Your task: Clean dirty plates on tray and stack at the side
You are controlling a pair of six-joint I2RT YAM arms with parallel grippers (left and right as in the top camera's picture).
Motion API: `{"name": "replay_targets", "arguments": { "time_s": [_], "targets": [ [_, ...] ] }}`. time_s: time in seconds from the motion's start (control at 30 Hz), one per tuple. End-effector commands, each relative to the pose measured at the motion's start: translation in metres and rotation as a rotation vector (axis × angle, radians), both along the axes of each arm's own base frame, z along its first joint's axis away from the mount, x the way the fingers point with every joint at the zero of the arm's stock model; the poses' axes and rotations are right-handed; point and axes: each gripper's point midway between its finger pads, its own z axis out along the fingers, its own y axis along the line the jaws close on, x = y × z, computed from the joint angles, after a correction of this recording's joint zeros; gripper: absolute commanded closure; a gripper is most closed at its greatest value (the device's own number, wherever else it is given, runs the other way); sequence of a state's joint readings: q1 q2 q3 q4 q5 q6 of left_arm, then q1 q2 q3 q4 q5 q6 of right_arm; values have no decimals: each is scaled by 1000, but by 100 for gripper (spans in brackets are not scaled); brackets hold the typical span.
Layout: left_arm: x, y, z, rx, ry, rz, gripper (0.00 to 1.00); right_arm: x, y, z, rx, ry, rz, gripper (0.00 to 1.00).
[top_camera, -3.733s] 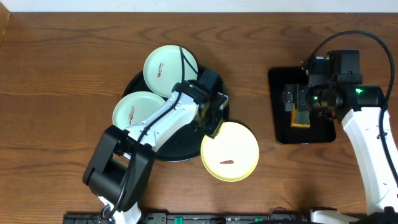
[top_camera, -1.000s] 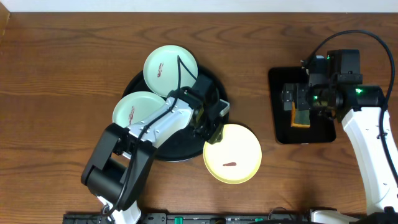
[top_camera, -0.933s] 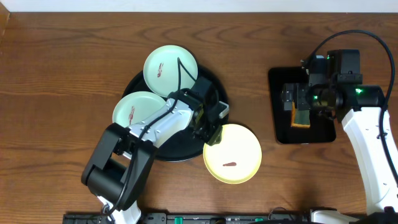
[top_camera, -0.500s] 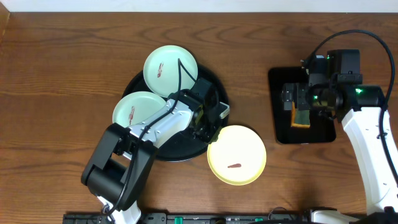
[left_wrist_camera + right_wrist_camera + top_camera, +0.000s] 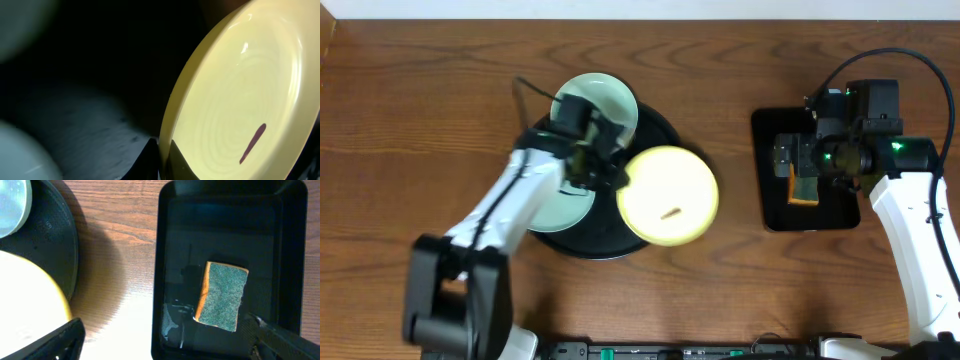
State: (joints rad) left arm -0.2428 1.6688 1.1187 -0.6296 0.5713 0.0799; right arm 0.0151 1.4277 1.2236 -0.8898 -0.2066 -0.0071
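Observation:
My left gripper point(image 5: 615, 178) is shut on the left rim of the pale yellow plate point(image 5: 670, 190), which hangs tilted over the right side of the round black tray point(image 5: 620, 240). In the left wrist view both fingers point(image 5: 150, 159) pinch the yellow plate point(image 5: 235, 90) by its edge, and a red-brown smear point(image 5: 252, 144) shows on its face. One mint plate point(image 5: 615, 95) sits at the tray's far edge. A second mint plate point(image 5: 558, 212) lies partly under my left arm. My right gripper point(image 5: 170, 340) stands open above the rectangular tray.
A green-and-orange sponge point(image 5: 222, 296) lies in the rectangular black tray point(image 5: 165, 240) on the right, also seen as the sponge point(image 5: 804, 190) from overhead. Bare wooden table point(image 5: 420, 100) surrounds both trays.
My left gripper closed on the yellow plate's rim, then lifted it up and left from the table's front onto the tray's right side. The right arm stayed put.

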Motion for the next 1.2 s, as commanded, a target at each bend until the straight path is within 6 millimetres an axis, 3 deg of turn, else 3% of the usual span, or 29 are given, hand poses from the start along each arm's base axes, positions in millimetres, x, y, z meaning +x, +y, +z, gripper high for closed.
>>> {"name": "replay_targets", "arguments": {
  "time_s": [0.0,0.07,0.17,0.27,0.43,0.63,0.87,0.9,0.97,1.03,1.1,1.17],
  "targets": [
    [10,30,1,73,-4,130,93,-1,-2,4,9,-3,-18,9],
    [15,47,-3,141,1,211,93,-3,-11,0,-12,24,-105,13],
    [19,61,-8,208,19,326,93,-12,-48,-9,-117,82,-368,20],
    [22,76,-11,280,28,456,93,-16,-68,-18,-211,116,-460,20],
    [23,82,-13,288,63,591,93,-6,-72,-52,-245,198,-463,17],
    [16,83,-21,295,86,599,92,-6,-83,-101,-333,328,-465,16],
    [14,83,-30,289,85,609,93,-9,-73,-150,-313,454,-422,18],
    [15,83,-30,288,83,609,93,-8,-71,-154,-305,461,-412,24],
    [15,83,-30,288,83,609,93,-7,-65,-163,-275,474,-387,47],
    [15,82,-30,285,85,608,92,-5,-59,-168,-245,481,-362,56],
    [15,82,-30,285,85,608,93,-2,-50,-170,-210,478,-309,85],
    [15,82,-30,285,85,608,93,-2,-47,-170,-200,475,-279,99]
  ]
}}
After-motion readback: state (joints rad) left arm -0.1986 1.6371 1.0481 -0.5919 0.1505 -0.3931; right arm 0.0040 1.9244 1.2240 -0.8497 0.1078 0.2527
